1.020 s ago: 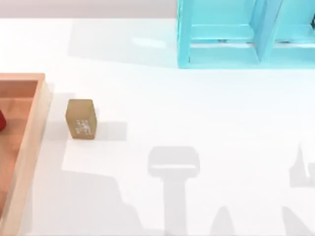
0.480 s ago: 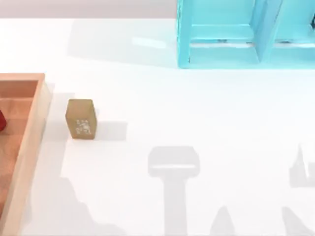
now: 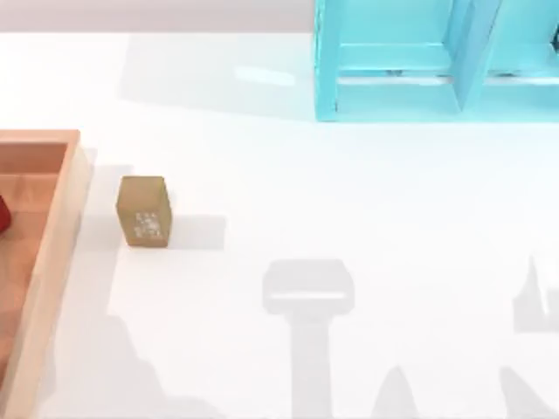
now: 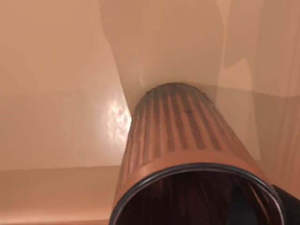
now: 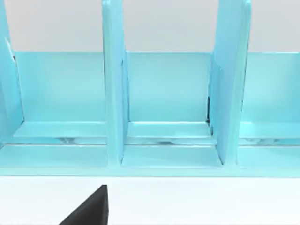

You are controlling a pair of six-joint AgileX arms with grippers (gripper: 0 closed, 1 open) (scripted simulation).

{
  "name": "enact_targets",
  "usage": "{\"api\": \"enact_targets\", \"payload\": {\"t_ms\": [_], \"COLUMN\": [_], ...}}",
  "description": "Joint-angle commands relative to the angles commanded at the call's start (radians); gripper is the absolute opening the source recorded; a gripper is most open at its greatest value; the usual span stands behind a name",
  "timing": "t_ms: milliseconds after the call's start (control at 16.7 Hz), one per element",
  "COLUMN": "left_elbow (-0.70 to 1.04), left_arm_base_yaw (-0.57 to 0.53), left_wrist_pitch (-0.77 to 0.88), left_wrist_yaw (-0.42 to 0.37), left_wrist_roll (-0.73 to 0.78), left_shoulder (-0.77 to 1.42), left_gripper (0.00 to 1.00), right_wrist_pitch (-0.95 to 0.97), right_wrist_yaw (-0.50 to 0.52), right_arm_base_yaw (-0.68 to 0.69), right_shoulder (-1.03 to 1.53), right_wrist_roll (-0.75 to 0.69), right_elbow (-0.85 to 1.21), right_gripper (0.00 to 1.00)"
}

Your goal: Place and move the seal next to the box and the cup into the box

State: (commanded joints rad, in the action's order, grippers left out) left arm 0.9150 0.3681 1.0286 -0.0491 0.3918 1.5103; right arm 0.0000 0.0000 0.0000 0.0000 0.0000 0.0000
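1 seal stood just beside 1 box; 1 cup sat inside; neither gripper's state could be told.

A dark finger tip of the right pincer juts into its wrist view (how the fingers stand is unclear).
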Motion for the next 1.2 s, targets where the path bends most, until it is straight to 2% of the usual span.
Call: {"api": "enact_targets", "payload": {"t_ms": [480,1200], "left_elbow": [0.0,0.036], "left_arm_base_yaw": [0.0,-0.01], "left_wrist_pitch": [0.0,-0.01], "left_wrist_yaw": [0.0,0.02], "left_wrist_roll": [0.0,-0.01], "left_shoulder": [0.0,0.0], "left_gripper": [0.98,1.0], "right_wrist_pitch": [0.0,0.0], "right_wrist_yaw": [0.0,0.0], "right_arm_base_yaw": [0.0,0.0], "right_shoulder": [0.0,0.0], "right_wrist_roll": [0.0,0.0], "right_elbow": [0.0,0.0], "right_gripper": [1.0,1.0]}}
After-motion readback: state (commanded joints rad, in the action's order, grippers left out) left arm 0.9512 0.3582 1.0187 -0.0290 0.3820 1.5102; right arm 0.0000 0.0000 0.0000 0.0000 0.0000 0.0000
